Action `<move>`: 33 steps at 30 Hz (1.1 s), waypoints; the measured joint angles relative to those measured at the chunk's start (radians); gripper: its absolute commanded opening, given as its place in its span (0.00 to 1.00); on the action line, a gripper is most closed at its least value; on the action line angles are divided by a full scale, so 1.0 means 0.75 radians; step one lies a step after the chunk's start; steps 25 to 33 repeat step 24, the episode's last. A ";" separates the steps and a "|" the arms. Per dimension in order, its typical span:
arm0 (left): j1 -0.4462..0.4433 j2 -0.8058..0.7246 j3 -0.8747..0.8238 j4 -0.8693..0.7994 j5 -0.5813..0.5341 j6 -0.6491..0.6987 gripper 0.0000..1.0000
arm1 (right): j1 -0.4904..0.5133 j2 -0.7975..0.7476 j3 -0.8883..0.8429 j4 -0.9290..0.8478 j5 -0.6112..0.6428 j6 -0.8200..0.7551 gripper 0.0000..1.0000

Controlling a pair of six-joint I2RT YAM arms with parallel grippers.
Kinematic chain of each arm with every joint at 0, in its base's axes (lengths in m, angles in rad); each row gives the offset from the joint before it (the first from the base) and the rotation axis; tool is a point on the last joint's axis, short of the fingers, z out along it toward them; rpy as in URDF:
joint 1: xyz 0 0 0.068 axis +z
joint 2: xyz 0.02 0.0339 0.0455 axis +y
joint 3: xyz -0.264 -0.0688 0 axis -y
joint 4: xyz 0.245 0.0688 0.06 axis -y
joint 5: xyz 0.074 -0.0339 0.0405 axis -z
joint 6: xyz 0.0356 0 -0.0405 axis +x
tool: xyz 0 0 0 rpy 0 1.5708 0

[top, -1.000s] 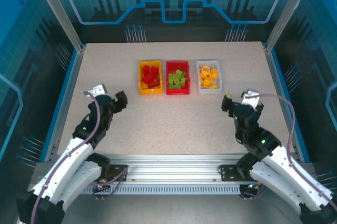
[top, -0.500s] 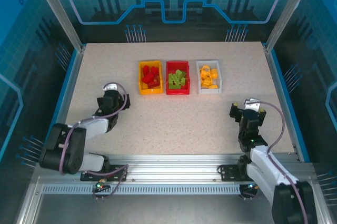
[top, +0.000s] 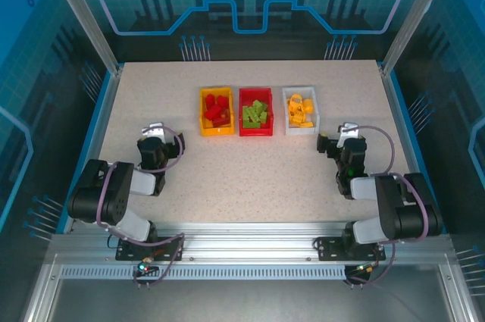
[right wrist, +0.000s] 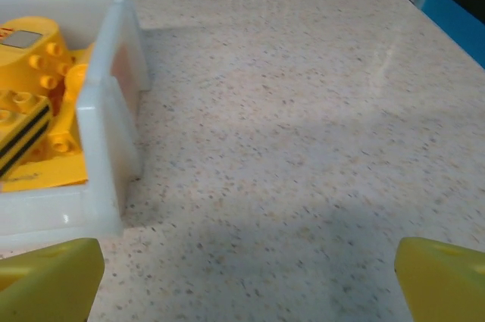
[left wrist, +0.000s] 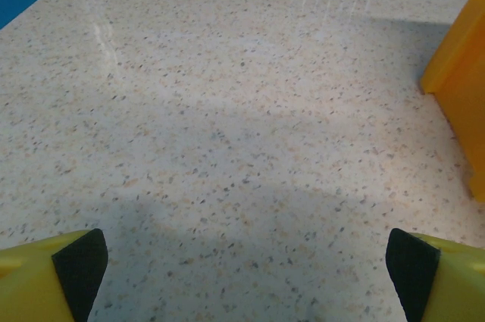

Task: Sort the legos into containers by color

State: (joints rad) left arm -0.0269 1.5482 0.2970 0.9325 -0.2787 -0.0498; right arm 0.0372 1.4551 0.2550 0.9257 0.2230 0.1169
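Left gripper [left wrist: 246, 265]: fingers spread wide, nothing between them. You see it low over the table [top: 250, 178], left of centre in the top view.
Right gripper [right wrist: 246, 280]: also spread and empty, right of centre, near the white bin [right wrist: 98, 148].
Yellow-orange bin [top: 217, 132]: upper centre, leftmost of your row, with red legos [top: 217, 110] inside.
Red bin [top: 256, 132]: middle, with green legos [top: 256, 114] inside.
White bin: rightmost, with yellow legos [top: 301, 108] inside.

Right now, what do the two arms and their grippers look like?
The left arm and right arm have black joints and white links, each with a thin grey-purple cable at the wrist. The left gripper has yellow fingers with black pads; the right gripper shows plain yellow fingers.
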 measured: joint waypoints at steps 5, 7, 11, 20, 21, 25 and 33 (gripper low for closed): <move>0.000 0.001 0.072 0.000 0.034 0.000 0.99 | -0.007 0.018 0.040 -0.018 -0.077 -0.025 1.00; 0.000 0.001 0.073 -0.001 0.040 0.000 0.99 | -0.004 0.031 0.102 -0.066 -0.092 -0.043 1.00; 0.000 0.001 0.073 -0.004 0.045 0.000 0.99 | 0.011 0.043 0.185 -0.108 -0.099 -0.073 1.00; 0.000 0.001 0.073 -0.004 0.046 0.000 0.99 | 0.031 0.050 0.191 -0.171 -0.094 -0.104 1.00; 0.001 0.001 0.073 -0.004 0.046 0.001 0.99 | 0.031 0.050 0.191 -0.172 -0.094 -0.104 1.00; 0.000 0.001 0.073 -0.004 0.046 0.001 0.99 | 0.031 0.050 0.191 -0.178 -0.094 -0.106 1.00; 0.000 0.001 0.073 -0.004 0.046 0.001 0.99 | 0.031 0.050 0.191 -0.178 -0.094 -0.106 1.00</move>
